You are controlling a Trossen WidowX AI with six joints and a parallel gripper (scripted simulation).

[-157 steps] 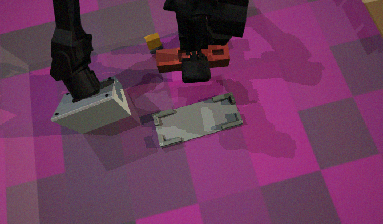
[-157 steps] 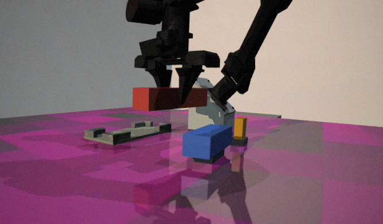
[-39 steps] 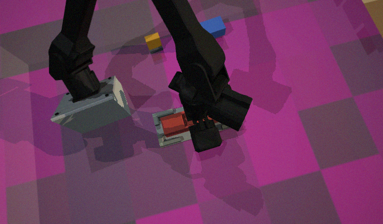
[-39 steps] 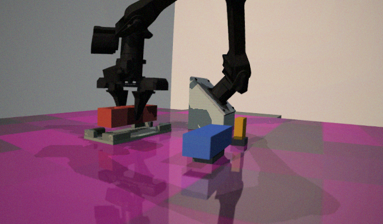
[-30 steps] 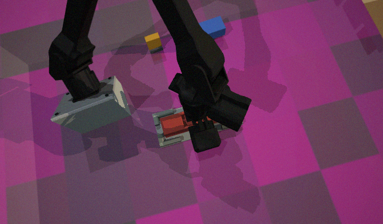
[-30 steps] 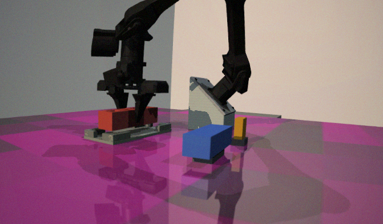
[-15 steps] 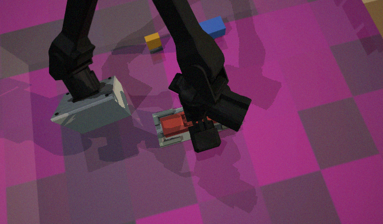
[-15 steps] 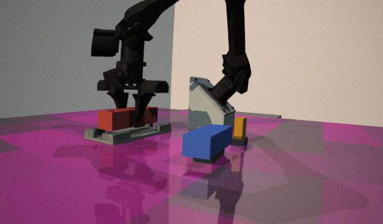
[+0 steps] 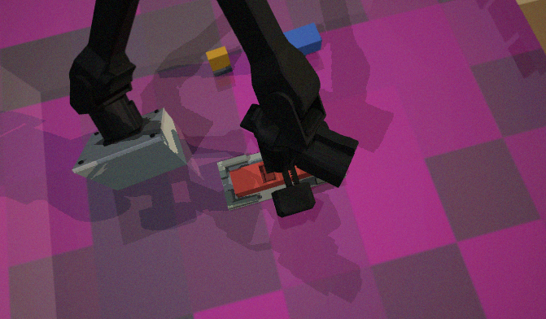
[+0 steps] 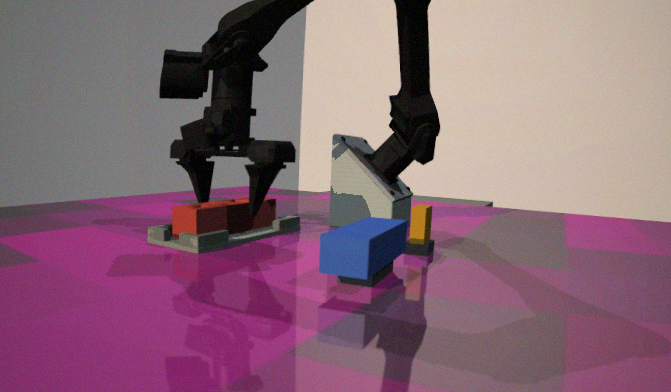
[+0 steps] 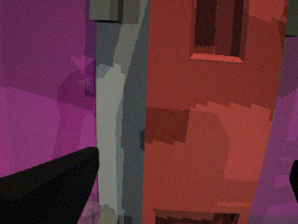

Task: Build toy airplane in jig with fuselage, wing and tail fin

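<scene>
The red fuselage (image 9: 250,183) (image 10: 199,218) (image 11: 200,85) lies lengthwise in the grey cradle (image 9: 246,201) (image 10: 212,242) (image 11: 109,100), between the raised blocks at its ends, which look meant to keep it from sliding or twisting. Its sockets face up, as they must if the wing and tail fin are to drop in from above; one open recess shows plainly in the wrist view, and part of another at that view's lower edge. It appears level and low enough to be seated, though its underside is hidden by the blocks. Around it stands the gripper (image 9: 292,176) (image 10: 230,207), spread wide and grasping nothing, its fingers on either side of the body with room to spare; that opening suits a release, letting the gripper rise without dragging the part out of line. Away from the cradle, the blue block (image 9: 304,38) (image 10: 362,247), probably the wing, sits raised on a dark support (image 10: 362,280), likely so its tab can hang free underneath. Near it the yellow piece (image 9: 218,58) (image 10: 420,225), probably the tail fin, stands upright on its own dark holder (image 9: 223,72) (image 10: 420,247). Neither is fitted yet. The next move should be straight up, then across to one of them; a sideways brush while leaving could shift the fuselage.
</scene>
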